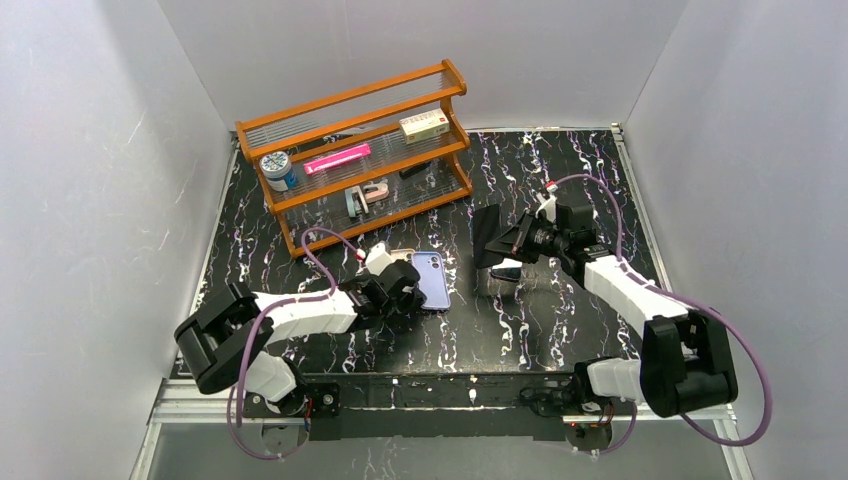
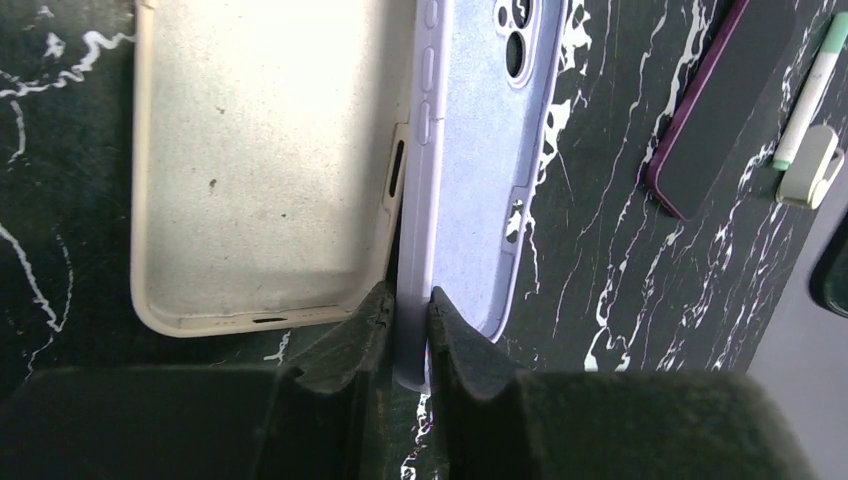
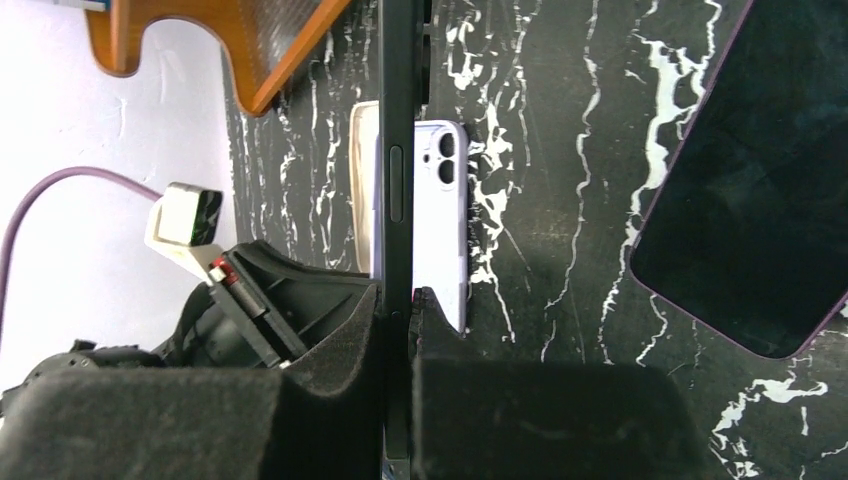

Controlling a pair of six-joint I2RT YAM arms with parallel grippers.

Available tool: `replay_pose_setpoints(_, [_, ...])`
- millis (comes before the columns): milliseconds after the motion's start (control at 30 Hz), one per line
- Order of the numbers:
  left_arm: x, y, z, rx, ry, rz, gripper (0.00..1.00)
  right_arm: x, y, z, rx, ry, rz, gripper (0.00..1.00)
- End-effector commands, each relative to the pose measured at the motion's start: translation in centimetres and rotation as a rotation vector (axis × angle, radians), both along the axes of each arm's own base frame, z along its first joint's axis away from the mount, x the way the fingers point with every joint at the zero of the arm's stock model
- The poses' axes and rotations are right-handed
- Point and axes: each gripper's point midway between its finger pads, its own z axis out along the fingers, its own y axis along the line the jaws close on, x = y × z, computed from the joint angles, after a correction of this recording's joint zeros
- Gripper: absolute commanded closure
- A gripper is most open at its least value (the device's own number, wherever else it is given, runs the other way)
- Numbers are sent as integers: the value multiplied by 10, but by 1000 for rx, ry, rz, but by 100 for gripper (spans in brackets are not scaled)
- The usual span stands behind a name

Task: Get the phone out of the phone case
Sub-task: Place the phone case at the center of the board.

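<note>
The lilac phone case (image 2: pixel 480 150) lies on the black marble table, its hollow side up and camera cutouts showing. My left gripper (image 2: pixel 408 310) is shut on the case's left side wall near its bottom corner. From the top camera that case (image 1: pixel 432 280) sits just right of the left gripper (image 1: pixel 413 290). My right gripper (image 3: pixel 398 300) is shut on a black phone (image 3: pixel 398 150), seen edge-on and held on its edge. From above, this phone (image 1: pixel 492 235) hangs above the table, apart from the case, in the right gripper (image 1: pixel 515 243).
A beige empty case (image 2: pixel 260 160) lies directly left of the lilac one. Another dark phone with a purple rim (image 2: pixel 715 110) rests on the table under the right gripper, beside a green-and-white pen (image 2: pixel 810 100). A wooden shelf (image 1: pixel 360 150) with small items stands at the back left.
</note>
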Motion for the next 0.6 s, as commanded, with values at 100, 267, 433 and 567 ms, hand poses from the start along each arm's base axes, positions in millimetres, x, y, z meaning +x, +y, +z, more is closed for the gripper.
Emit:
replay_pose_setpoints(100, [2, 23, 2, 80, -24, 59, 67, 26, 3, -11, 4, -19, -47, 99])
replay_pose_setpoints(267, [0, 26, 9, 89, -26, 52, 43, 34, 5, -33, -16, 38, -61, 99])
replay_pose_setpoints(433, [3, 14, 18, 66, -42, 2, 41, 39, 2, -52, -41, 91, -124, 99])
replay_pose_setpoints(567, [7, 2, 28, 56, -53, -34, 39, 41, 5, -67, -50, 132, -124, 92])
